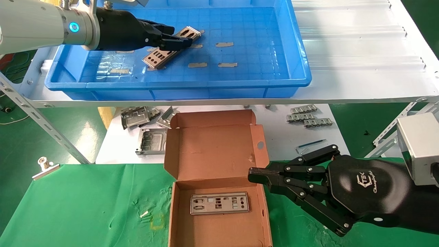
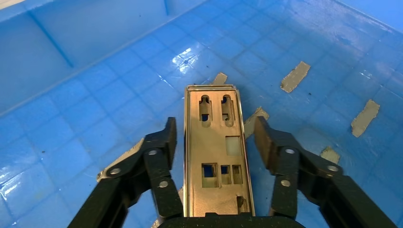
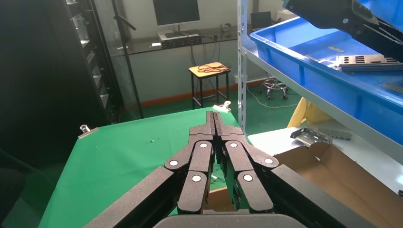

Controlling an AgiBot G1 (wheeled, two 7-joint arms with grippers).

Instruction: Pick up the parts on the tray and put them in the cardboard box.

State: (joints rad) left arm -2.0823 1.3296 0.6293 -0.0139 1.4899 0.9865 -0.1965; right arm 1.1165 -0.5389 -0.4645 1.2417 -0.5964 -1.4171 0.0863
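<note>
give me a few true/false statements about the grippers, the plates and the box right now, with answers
1. A plate lies in the cardboard box. True.
2. The left gripper is clamped shut on a plate. False: its fingers stand open on either side of the plate in the tray.
3. The right gripper is shut and empty. True.
4. The blue tray holds no plates. False: it holds at least one.
</note>
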